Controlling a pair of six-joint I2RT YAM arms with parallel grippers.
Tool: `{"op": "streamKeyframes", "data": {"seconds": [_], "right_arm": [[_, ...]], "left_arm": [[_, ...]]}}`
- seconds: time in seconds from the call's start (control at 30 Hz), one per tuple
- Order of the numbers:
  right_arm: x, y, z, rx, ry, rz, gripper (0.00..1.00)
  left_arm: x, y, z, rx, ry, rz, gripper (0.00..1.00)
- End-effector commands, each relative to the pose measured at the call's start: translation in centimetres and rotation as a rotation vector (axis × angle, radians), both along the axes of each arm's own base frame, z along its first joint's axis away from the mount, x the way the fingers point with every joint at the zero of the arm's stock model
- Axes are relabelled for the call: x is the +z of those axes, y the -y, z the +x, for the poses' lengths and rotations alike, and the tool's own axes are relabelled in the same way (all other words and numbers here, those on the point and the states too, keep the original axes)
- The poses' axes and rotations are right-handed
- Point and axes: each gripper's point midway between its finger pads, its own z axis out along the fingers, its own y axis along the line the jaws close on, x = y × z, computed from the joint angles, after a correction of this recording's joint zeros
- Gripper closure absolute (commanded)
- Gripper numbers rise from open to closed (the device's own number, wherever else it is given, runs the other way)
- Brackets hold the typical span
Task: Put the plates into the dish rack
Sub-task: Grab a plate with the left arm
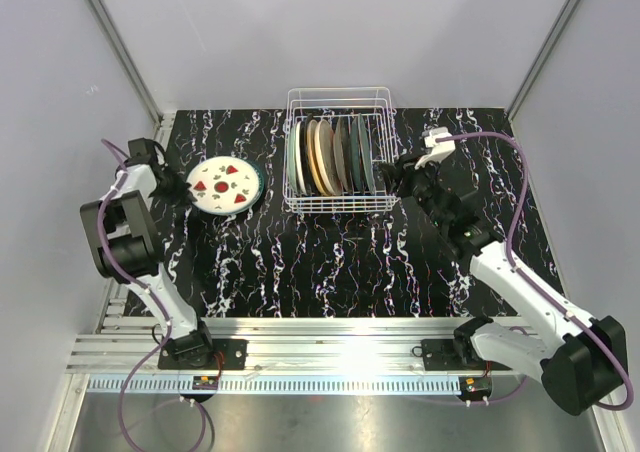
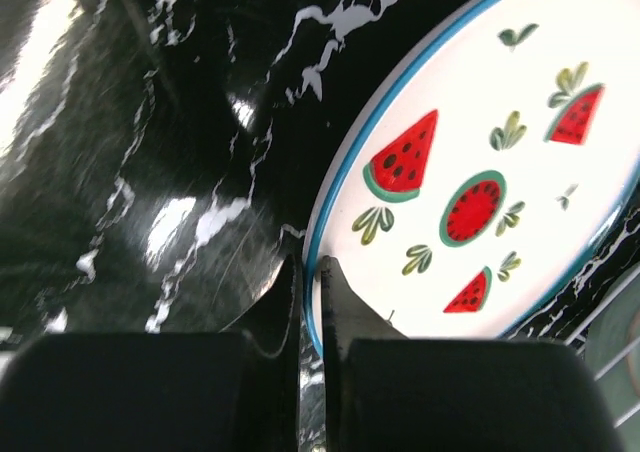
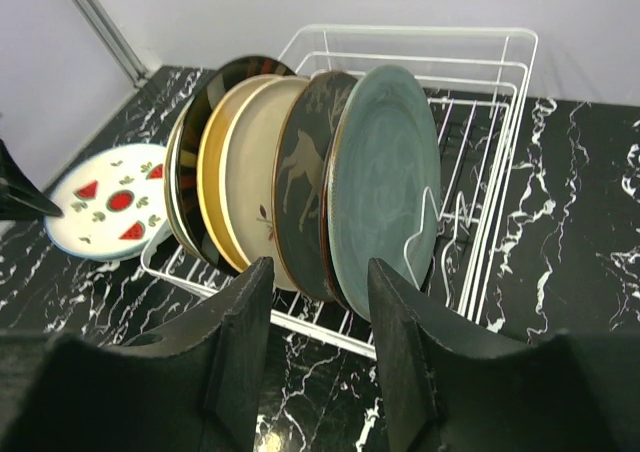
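One dish rack (image 1: 338, 92), upper centre of the top view, holds at least five plates on edge: a dark glossy plate (image 3: 200, 122), two cream plates (image 3: 250, 162), a brown deer plate (image 3: 305, 172) and a grey-green plate (image 3: 385, 182). One watermelon plate (image 1: 226, 186) sits on the table (image 1: 330, 262) left of the rack, its blue rim pinched in the narrow jaws of the left gripper (image 2: 310, 272). The right gripper (image 3: 320, 272), at the rack's right side, has its jaws part open and empty.

White arms (image 1: 525, 292), black joints (image 1: 120, 237), looping purple cables (image 1: 517, 187), black pincers (image 3: 320, 267)
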Motion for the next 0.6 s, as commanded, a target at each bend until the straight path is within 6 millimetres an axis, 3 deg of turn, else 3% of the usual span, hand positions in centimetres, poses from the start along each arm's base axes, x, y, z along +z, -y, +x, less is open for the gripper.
{"op": "streamKeyframes", "data": {"seconds": [0.0,0.2,0.43,0.57], "right_arm": [[1.5,-0.9,-0.1,0.037,0.019,-0.009,0.50],[1.2,-1.6,-0.5,0.072,0.010,-0.004,0.50],[1.8,-5.3,-2.6,0.236,0.062,-0.055,0.50],[1.8,-9.4,-5.4,0.353,0.134,-0.158,0.50]], "left_arm": [[4.4,-0.6,-1.2,-0.006,0.065,0.101,1.00],[6.9,-0.1,-2.7,-0.002,0.121,0.116,1.00],[8.4,1.5,-3.5,-0.028,0.161,0.044,1.00],[10.3,2.4,-4.2,-0.033,0.227,0.026,1.00]]}}
